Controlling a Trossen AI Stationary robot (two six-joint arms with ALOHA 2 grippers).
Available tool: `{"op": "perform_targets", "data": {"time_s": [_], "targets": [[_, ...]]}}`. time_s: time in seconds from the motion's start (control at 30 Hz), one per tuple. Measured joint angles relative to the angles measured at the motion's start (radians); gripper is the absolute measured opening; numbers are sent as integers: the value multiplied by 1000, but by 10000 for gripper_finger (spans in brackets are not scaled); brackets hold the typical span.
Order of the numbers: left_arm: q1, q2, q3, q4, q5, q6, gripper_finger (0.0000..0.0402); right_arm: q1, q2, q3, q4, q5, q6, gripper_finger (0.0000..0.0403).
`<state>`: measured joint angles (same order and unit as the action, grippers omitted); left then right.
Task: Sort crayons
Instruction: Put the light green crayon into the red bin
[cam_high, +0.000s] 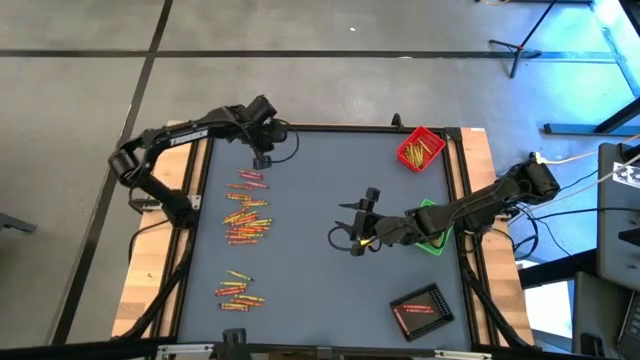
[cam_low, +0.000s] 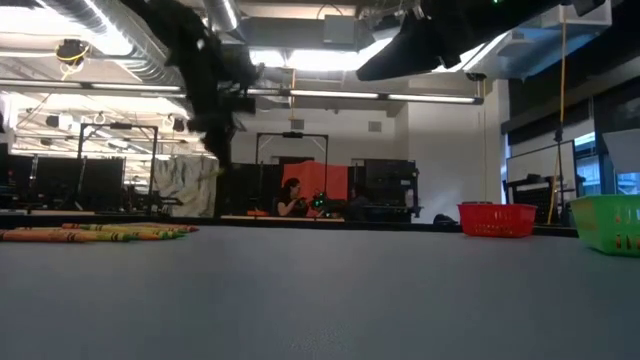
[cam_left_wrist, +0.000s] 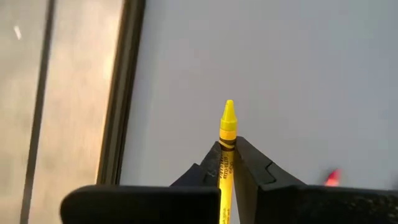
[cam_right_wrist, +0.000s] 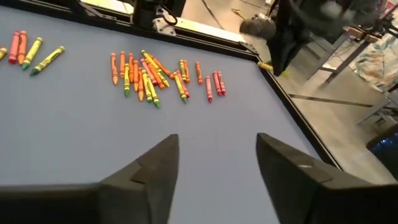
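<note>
The crayons lie as a pile (cam_high: 247, 210) near the table's left side, with a smaller group (cam_high: 238, 292) nearer the front; the pile also shows in the right wrist view (cam_right_wrist: 155, 74) and the low view (cam_low: 100, 233). My left gripper (cam_high: 262, 158) hangs above the table's far left part, beyond the pile, shut on one yellow crayon (cam_left_wrist: 227, 134). My right gripper (cam_high: 350, 222) hovers open over the middle of the table, pointing toward the pile, with nothing between its fingers (cam_right_wrist: 161, 162). My left gripper pinches the yellow crayon's wrapped shaft (cam_left_wrist: 226, 155) between its two fingers (cam_left_wrist: 210, 168). The crayon lies along the fingers, and its pointed tip (cam_left_wrist: 229, 109) sticks out past their ends. The fingers slant down toward the table, and the crayon is lifted clear of it.
A red tray (cam_high: 420, 148) with several crayons stands at the far right corner. A green tray (cam_high: 437, 240) sits under my right arm, and a black tray (cam_high: 422, 308) with crayons at the front right. The table's black rim (cam_left_wrist: 121, 93) runs close beside my left gripper.
</note>
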<state>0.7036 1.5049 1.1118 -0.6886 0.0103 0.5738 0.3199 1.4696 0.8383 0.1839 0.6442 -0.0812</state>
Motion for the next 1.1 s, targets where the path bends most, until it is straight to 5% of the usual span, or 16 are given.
{"op": "perform_targets", "data": {"time_s": [0.2, 0.47, 0.7, 1.1], "targets": [[-123, -139, -62, 194, 108, -73, 2, -4, 0, 0, -1, 9, -46, 278], [-307, -297, -363, 708, 197, -180, 1, -98, 0, 0, 3, -37, -74, 263], [-451, -268, -512, 1108, 243, -236, 0, -210, 17, 0, 119, -294, -76, 254], [-601, -133, -522, 1403, 185, -242, 0, -276, 147, 0, 364, -454, -163, 253]]}}
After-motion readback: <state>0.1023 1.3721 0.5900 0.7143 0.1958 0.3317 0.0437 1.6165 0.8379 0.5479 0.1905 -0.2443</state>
